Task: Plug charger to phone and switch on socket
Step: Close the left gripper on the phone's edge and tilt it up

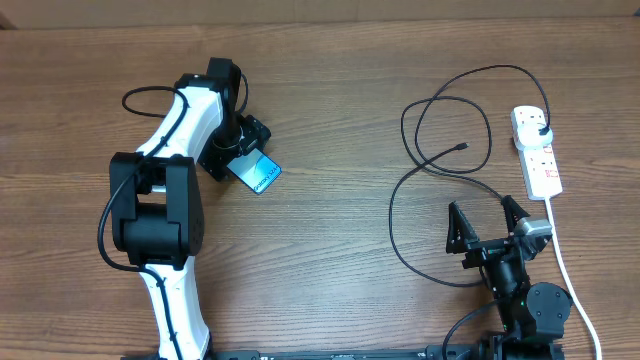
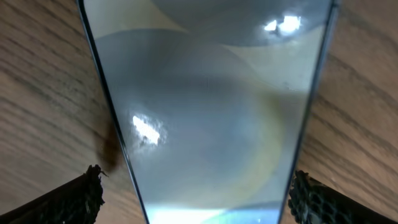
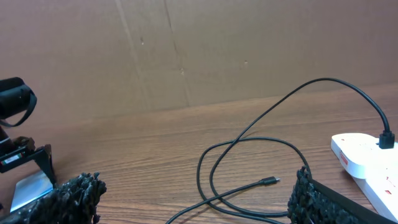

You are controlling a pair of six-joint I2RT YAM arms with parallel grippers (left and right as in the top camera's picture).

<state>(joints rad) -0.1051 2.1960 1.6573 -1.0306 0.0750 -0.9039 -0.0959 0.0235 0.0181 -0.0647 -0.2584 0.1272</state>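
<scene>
The phone (image 1: 258, 174), its screen glowing light blue, is at the table's left and looks tilted. My left gripper (image 1: 238, 152) is open over its far end. In the left wrist view the phone (image 2: 205, 106) fills the frame between the spread fingers (image 2: 196, 186), with a gap at the left finger. The charger is a black cable looped at centre right. Its connector tip (image 1: 462, 147) lies free on the wood and its plug (image 1: 541, 130) sits in the white socket strip (image 1: 540, 165). My right gripper (image 1: 487, 225) is open and empty, raised near the cable loop. The tip (image 3: 270, 182) lies ahead of its fingers (image 3: 193, 193).
The strip's white cord (image 1: 572, 285) runs down the right side past my right arm. A brown cardboard wall (image 3: 186, 50) stands behind the table. The cable loops (image 1: 420, 200) lie ahead of my right gripper, left of the strip.
</scene>
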